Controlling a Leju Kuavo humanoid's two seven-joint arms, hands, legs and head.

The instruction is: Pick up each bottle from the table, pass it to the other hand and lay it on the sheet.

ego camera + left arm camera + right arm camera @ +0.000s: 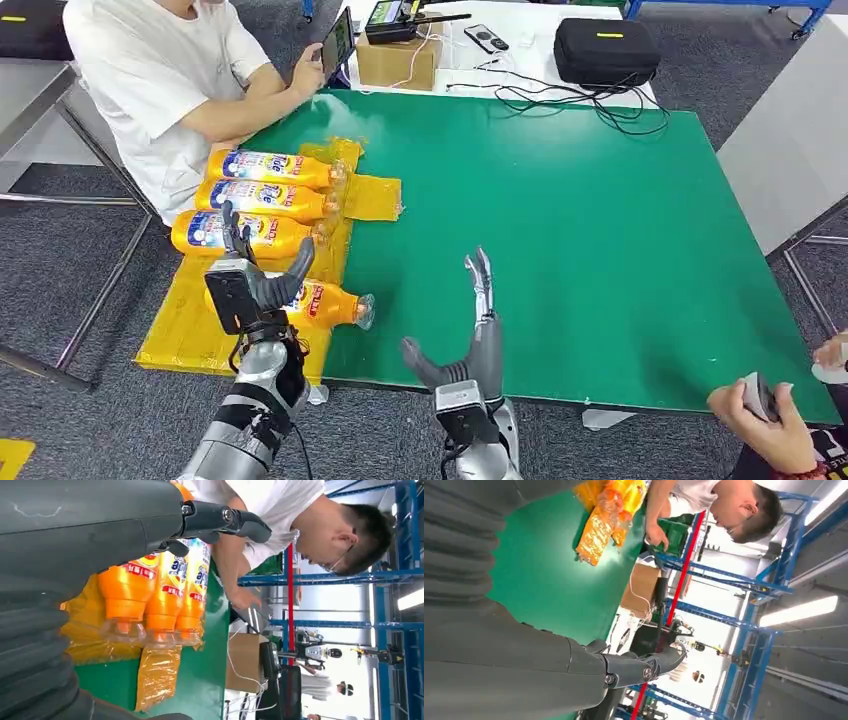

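Note:
Four orange detergent bottles lie on the yellow sheet (175, 325) at the left of the green table (560, 220). Three lie side by side: the far one (270, 167), the middle one (262, 198) and the near one (225, 232). The fourth bottle (328, 304) lies nearest me, cap pointing right. My left hand (258, 283) hovers high over its base with fingers spread and nothing in its grasp. In the left wrist view my left hand (100, 535) reaches above the bottles (127, 587). My right hand (478, 330) is open over bare green table, fingers straight; the right wrist view shows it (524, 655) empty.
A person in a white shirt (160, 70) sits at the far left holding a phone. A small yellow sheet piece (372, 197) lies beside the bottle caps. Cardboard box (397, 62), black case (605, 50) and cables (570, 100) sit behind. Another person's hand (770, 410) is at the near right corner.

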